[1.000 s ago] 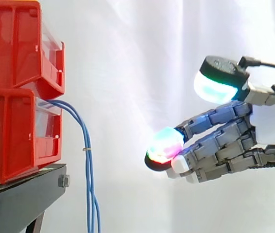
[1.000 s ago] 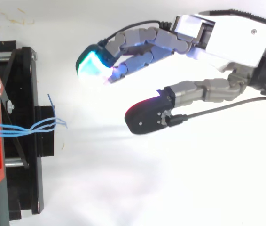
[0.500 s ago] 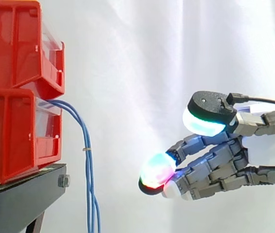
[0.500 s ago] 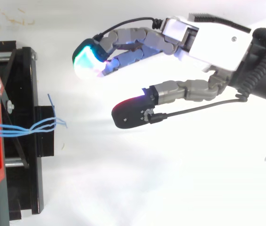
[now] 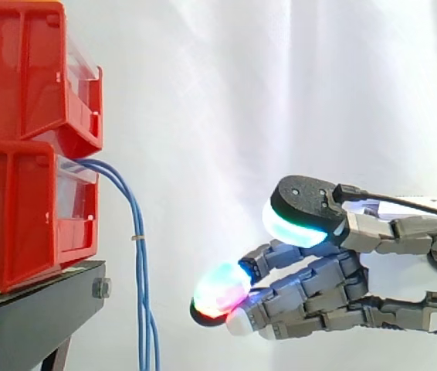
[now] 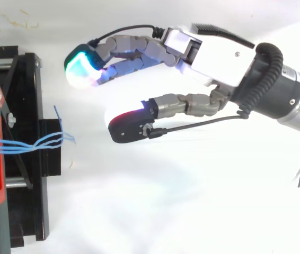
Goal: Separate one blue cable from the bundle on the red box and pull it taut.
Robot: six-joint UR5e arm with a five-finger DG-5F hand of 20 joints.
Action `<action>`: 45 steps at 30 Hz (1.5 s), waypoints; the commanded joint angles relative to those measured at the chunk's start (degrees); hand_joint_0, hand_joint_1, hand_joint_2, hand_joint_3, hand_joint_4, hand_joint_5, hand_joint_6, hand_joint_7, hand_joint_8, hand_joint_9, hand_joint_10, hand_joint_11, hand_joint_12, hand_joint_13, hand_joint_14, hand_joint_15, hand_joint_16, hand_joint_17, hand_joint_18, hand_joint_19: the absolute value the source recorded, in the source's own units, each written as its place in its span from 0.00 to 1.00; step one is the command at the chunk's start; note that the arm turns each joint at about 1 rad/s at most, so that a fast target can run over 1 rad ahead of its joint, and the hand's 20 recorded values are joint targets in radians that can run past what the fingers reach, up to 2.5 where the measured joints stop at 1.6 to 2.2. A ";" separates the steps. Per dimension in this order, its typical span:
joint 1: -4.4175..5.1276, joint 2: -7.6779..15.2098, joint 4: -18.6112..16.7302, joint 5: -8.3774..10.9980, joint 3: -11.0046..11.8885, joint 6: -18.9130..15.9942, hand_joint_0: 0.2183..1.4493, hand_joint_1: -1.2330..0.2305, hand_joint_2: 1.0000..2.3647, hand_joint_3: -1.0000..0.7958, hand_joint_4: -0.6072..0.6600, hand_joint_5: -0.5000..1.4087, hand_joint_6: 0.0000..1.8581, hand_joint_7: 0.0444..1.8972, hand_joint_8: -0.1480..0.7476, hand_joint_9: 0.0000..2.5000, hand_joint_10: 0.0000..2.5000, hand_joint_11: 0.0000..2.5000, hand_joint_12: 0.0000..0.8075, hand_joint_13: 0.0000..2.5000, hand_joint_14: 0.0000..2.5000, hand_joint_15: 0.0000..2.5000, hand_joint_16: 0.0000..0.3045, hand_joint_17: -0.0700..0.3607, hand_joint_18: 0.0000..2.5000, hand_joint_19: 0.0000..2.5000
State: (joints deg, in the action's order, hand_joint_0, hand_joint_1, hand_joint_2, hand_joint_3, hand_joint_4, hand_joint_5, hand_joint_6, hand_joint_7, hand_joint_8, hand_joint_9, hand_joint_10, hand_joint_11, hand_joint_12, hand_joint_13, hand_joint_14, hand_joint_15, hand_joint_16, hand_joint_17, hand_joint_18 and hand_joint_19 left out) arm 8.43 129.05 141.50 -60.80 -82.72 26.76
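A bundle of thin blue cables [image 5: 137, 255] comes out of the lower red box [image 5: 25, 212] and hangs down past the black stand; from above the blue cables [image 6: 38, 142] fan out over the stand. My hand [image 6: 213, 55] reaches leftward, open, its fingers extended and the thumb spread apart from them. In the side view the hand [image 5: 334, 290] is right of the cables and at about the stand's height, with a clear gap between its glowing fingertips [image 5: 218, 290] and the strands. It holds nothing.
A second red box [image 5: 33, 69] is stacked on the lower one. The black stand [image 5: 33, 321] carries both at the left. A white curtain lies behind, and a white surface below the hand in the top view.
The hand has moved left toward the cables and dropped lower. Its fingers stay spread. The cables have not moved.
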 commanded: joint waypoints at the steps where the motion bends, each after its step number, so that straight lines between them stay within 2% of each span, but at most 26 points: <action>1: 0.53 0.59 -4.04 1.04 0.01 2.15 0.23 0.46 0.00 0.28 0.71 0.17 0.27 0.36 0.49 0.28 0.00 0.08 0.45 0.17 0.00 0.03 0.15 0.41 0.11 0.04; 5: 0.62 1.64 -4.92 1.65 0.10 2.94 0.23 0.46 0.00 0.28 0.71 0.17 0.27 0.36 0.49 0.28 0.00 0.08 0.45 0.17 0.00 0.03 0.15 0.41 0.11 0.04; 6: 0.80 3.84 -7.29 1.92 0.54 2.68 0.23 0.46 0.00 0.28 0.71 0.17 0.27 0.36 0.49 0.28 0.00 0.08 0.45 0.17 0.00 0.03 0.15 0.41 0.11 0.04; 7: 0.88 4.81 -8.00 1.92 1.24 2.42 0.23 0.46 0.00 0.28 0.71 0.17 0.27 0.36 0.49 0.28 0.00 0.08 0.45 0.17 0.00 0.04 0.15 0.41 0.11 0.04; 9: 0.97 5.33 -8.26 1.92 1.51 2.42 0.23 0.46 0.00 0.28 0.72 0.18 0.27 0.37 0.49 0.28 0.00 0.08 0.44 0.17 0.00 0.04 0.15 0.41 0.11 0.04; 10: 1.15 6.92 -8.70 1.74 3.09 1.89 0.23 0.46 0.00 0.28 0.72 0.18 0.27 0.36 0.49 0.28 0.00 0.08 0.44 0.17 0.00 0.03 0.15 0.41 0.11 0.04; 12: 1.32 7.97 -8.70 1.57 4.32 1.80 0.23 0.46 0.00 0.28 0.72 0.18 0.27 0.37 0.49 0.28 0.00 0.08 0.44 0.17 0.00 0.04 0.15 0.41 0.11 0.04; 13: 1.41 9.20 -8.61 1.13 6.16 1.80 0.23 0.46 0.00 0.28 0.72 0.18 0.27 0.38 0.49 0.28 0.00 0.08 0.44 0.17 0.00 0.04 0.15 0.40 0.11 0.04; 16: 1.68 11.93 -8.52 -0.63 9.15 1.27 0.24 0.45 0.00 0.28 0.73 0.18 0.27 0.39 0.49 0.29 0.00 0.09 0.44 0.17 0.00 0.04 0.15 0.40 0.11 0.04; 18: 2.03 12.72 -8.79 -1.33 9.59 -0.13 0.24 0.46 0.00 0.28 0.74 0.19 0.27 0.42 0.49 0.29 0.00 0.09 0.44 0.17 0.00 0.04 0.15 0.40 0.11 0.05; 23: 2.91 12.72 -8.35 -1.25 9.59 -2.33 0.24 0.45 0.00 0.28 0.76 0.20 0.27 0.47 0.49 0.29 0.00 0.09 0.44 0.18 0.00 0.04 0.15 0.40 0.12 0.04; 26: 3.08 12.72 -8.96 -1.51 9.59 -2.24 0.24 0.45 0.00 0.28 0.76 0.21 0.27 0.49 0.49 0.29 0.00 0.09 0.44 0.18 0.00 0.04 0.15 0.40 0.12 0.05; 27: 3.61 12.72 -9.93 -1.42 9.59 -2.24 0.24 0.44 0.00 0.28 0.76 0.21 0.27 0.51 0.49 0.29 0.00 0.09 0.44 0.18 0.00 0.04 0.15 0.40 0.12 0.05; 31: 4.31 12.72 -10.37 -1.25 9.59 -2.33 0.25 0.44 0.00 0.28 0.73 0.21 0.27 0.57 0.50 0.30 0.00 0.09 0.44 0.18 0.00 0.04 0.15 0.40 0.12 0.05; 36: 4.40 12.72 -10.37 -1.25 9.59 -2.68 0.26 0.42 0.00 0.29 0.68 0.23 0.27 0.65 0.49 0.30 0.00 0.10 0.44 0.19 0.00 0.04 0.14 0.39 0.13 0.05; 41: 4.40 12.36 -10.37 -1.51 9.59 -4.88 0.30 0.41 0.01 0.34 0.65 0.23 0.28 0.71 0.49 0.31 0.00 0.11 0.43 0.20 0.00 0.05 0.14 0.38 0.14 0.05; 44: 4.40 11.66 -10.28 -1.42 9.59 -5.67 0.30 0.41 0.01 0.37 0.62 0.23 0.30 0.71 0.49 0.32 0.00 0.11 0.43 0.20 0.00 0.05 0.13 0.38 0.14 0.06; 45: 4.40 11.40 -10.28 -1.42 9.68 -5.85 0.30 0.41 0.01 0.38 0.63 0.21 0.33 0.64 0.49 0.32 0.00 0.12 0.43 0.20 0.00 0.05 0.13 0.38 0.14 0.06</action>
State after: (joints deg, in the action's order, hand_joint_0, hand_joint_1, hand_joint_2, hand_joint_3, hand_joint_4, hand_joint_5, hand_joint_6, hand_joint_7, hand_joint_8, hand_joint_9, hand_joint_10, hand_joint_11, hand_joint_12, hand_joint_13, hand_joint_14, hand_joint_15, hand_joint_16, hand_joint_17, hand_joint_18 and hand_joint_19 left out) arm 12.82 141.04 131.16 -62.27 -73.09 21.64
